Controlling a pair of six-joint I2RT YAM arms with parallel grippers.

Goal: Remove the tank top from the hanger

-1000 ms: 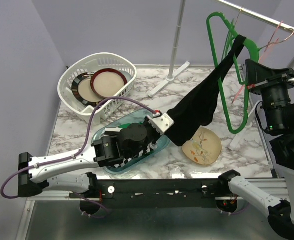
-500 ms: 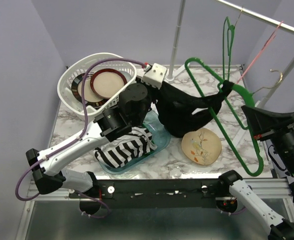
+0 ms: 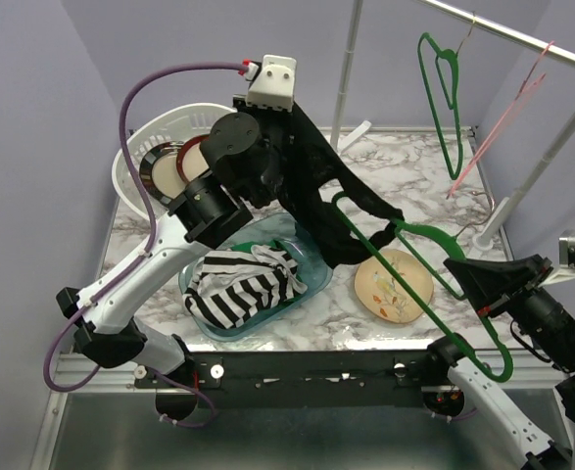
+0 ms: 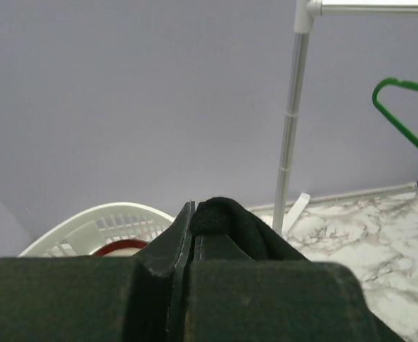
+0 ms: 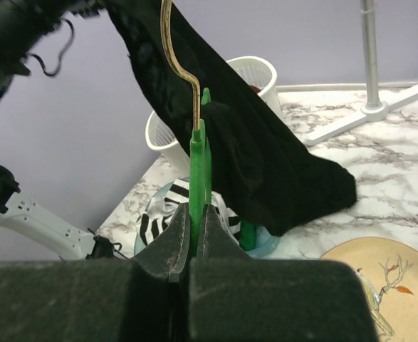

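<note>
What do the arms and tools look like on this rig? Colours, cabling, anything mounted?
Left arm and right arm: white links, bulky black round joints. A purple cable loops along the left one to a white box at its wrist. Left tool and right tool: matte black, tapering fingers.

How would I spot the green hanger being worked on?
Look at the near right of the marble table, above the beige plate. There the right gripper clamps a green hanger. Unlike the spare green hanger on the rail, it carries the black tank top.
</note>
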